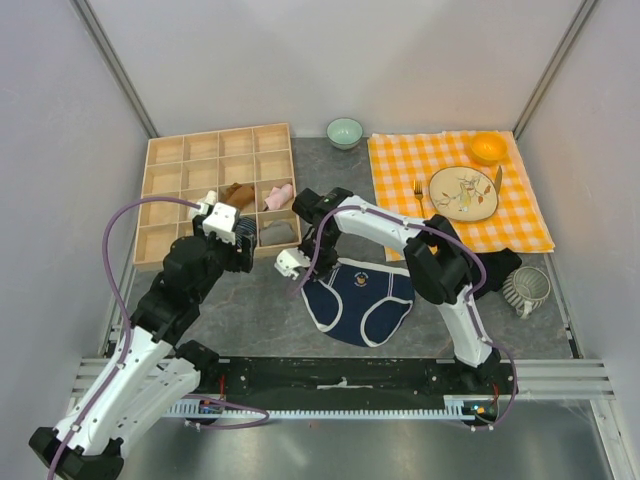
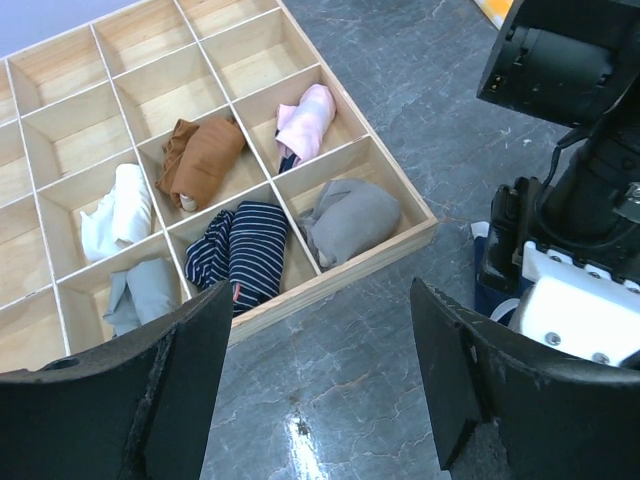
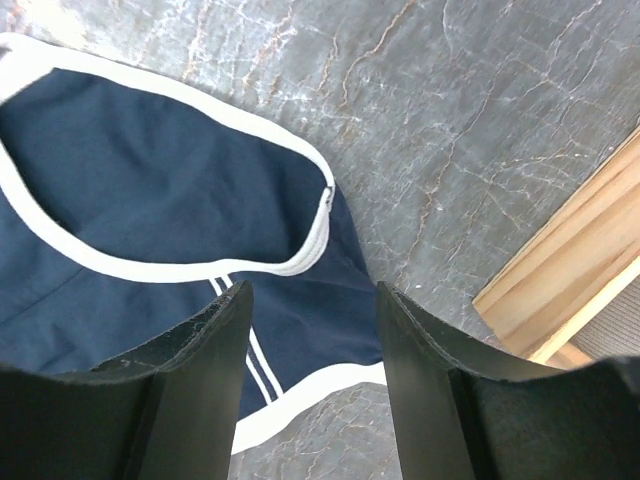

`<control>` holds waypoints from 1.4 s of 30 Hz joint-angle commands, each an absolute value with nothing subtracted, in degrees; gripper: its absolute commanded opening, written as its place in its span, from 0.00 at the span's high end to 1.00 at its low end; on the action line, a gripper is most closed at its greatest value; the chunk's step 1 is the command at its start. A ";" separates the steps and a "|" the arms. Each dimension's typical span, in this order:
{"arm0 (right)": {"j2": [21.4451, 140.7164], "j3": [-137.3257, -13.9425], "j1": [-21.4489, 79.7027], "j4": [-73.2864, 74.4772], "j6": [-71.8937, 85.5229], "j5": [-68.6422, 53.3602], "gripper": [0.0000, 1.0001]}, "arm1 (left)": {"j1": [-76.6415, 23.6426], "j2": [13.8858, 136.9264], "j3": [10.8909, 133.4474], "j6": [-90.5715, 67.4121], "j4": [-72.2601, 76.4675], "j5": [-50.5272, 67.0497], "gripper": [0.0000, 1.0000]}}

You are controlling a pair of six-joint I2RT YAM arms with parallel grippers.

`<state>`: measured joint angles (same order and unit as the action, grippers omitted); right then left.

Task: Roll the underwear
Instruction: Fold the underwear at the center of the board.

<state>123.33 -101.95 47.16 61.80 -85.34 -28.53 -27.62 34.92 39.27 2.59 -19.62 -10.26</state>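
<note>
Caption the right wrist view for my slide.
Open right fingers hover over the white-trimmed navy underwear on the grey table, wooden tray edge at right.

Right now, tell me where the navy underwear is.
In the top view the underwear lies flat on the table, right of centre, just nearer than the wooden tray's near right corner and the checked cloth's near left corner.

A robotics lab booth dressed as a home: plain white panels [image 1: 60, 120] on aluminium posts [image 1: 118, 70] box in the grey desk [image 1: 250, 310], and a checked cloth [image 1: 400, 165] with a plate [image 1: 463, 193] lies beyond the right gripper [image 1: 292, 264].
</note>
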 commanded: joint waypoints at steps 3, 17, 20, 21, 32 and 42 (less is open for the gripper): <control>127.70 -107.22 47.64 63.02 -86.84 -28.74 0.42 | -26.28 35.07 39.11 4.39 -17.67 -8.35 0.22; 130.43 -104.25 47.81 60.21 -83.95 -23.91 0.67 | -25.75 35.59 39.11 4.48 -17.67 -6.77 0.22; 128.06 -101.17 47.46 57.05 -79.48 -22.50 0.79 | -25.75 35.51 39.11 4.48 -17.67 -6.59 0.22; 126.32 -99.51 47.20 56.17 -78.41 -22.33 0.83 | -25.75 35.42 39.11 4.48 -17.67 -6.50 0.22; 109.26 -80.52 43.86 34.65 -55.39 -15.22 0.95 | -25.75 35.33 39.20 4.31 -17.67 -5.36 0.22; 99.68 -74.80 40.96 28.21 -50.27 -15.03 0.94 | -25.75 35.60 39.20 4.31 -17.67 -4.92 0.22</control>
